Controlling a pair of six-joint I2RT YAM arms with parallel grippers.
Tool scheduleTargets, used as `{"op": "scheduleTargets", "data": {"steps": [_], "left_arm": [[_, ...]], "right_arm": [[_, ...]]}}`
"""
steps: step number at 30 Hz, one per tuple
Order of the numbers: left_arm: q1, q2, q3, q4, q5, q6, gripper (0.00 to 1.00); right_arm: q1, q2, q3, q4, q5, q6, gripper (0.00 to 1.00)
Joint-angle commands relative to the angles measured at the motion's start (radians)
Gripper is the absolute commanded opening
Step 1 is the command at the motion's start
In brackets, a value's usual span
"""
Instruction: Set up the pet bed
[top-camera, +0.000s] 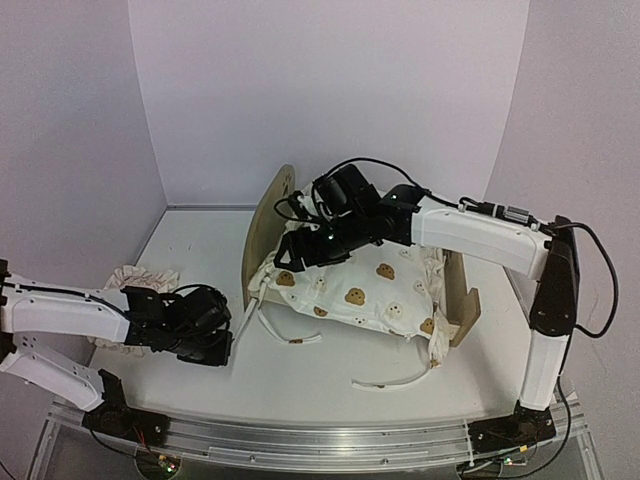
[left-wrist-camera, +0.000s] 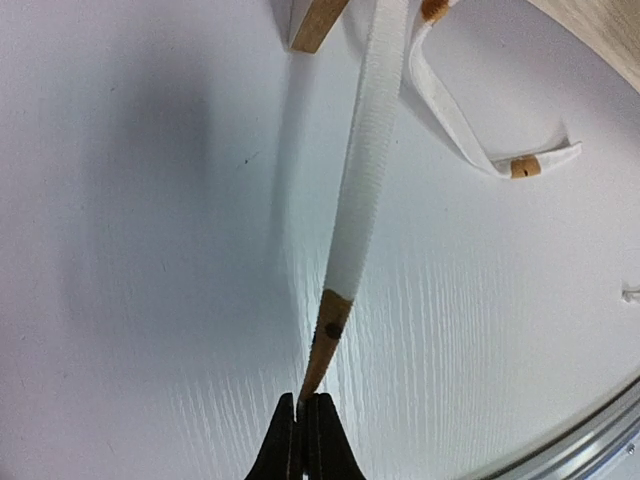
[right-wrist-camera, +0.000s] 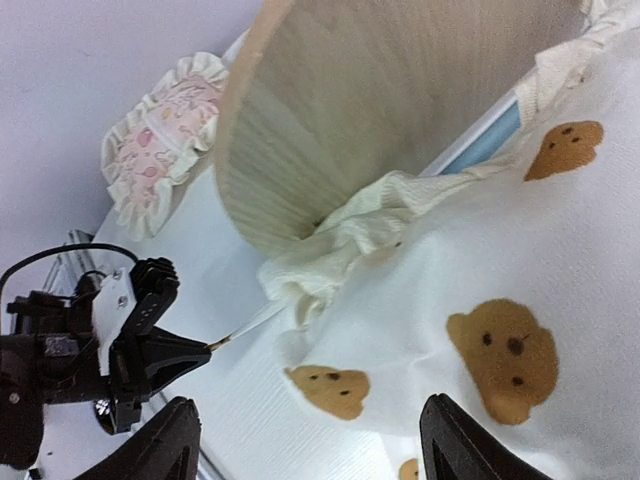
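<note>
Top external view, from the left: the left arm (top-camera: 60, 310) reaches low across the white desk (top-camera: 200, 235), just in front of a ruffled pinkish pillow (top-camera: 140, 275) that lies near the left wall. The left jaws are pressed together on the brown tip of a white tie strap (left-wrist-camera: 365, 160). In the left wrist view this strap runs straight from the jaws up toward the near corner of the pet bed (top-camera: 268, 225).

The pet bed stands mid-desk, its rounded headboard to the left and its low footboard (top-camera: 462, 295) to the right. A cream bear-print quilt (top-camera: 365, 290) is draped over it and spills off the near side. Two more ties lie loose on the desk in front of it. In the right wrist view a sliver of blue mattress (right-wrist-camera: 485, 140) shows between quilt and headboard.

The right arm (top-camera: 480, 235) comes in from the right, over the bed. The right jaws are spread wide above the quilt's bunched corner by the headboard, with nothing between them.
</note>
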Motion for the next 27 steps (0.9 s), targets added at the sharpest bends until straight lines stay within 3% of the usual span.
{"op": "scheduleTargets", "data": {"steps": [1,9,16,22,27], "left_arm": [[-0.024,-0.133,-0.007,-0.099,0.102,-0.056,0.0],[-0.042,-0.313,0.006,-0.197,0.179,-0.071,0.0],[-0.042,-0.421,0.067,-0.252,0.194,-0.062,0.0],[-0.042,-0.474,0.123,-0.332,0.188,-0.057,0.0],[-0.042,-0.487,0.032,-0.256,0.22,-0.065,0.0]], "right_arm": [[0.025,-0.05,-0.011,-0.009,-0.177,0.005,0.75],[0.113,0.032,-0.04,-0.01,-0.132,0.003,0.67],[0.141,0.111,-0.043,-0.002,0.007,0.02,0.56],[0.141,0.165,-0.033,0.006,0.073,0.044,0.53],[0.154,0.177,-0.085,0.019,0.068,-0.005,0.54]]}}
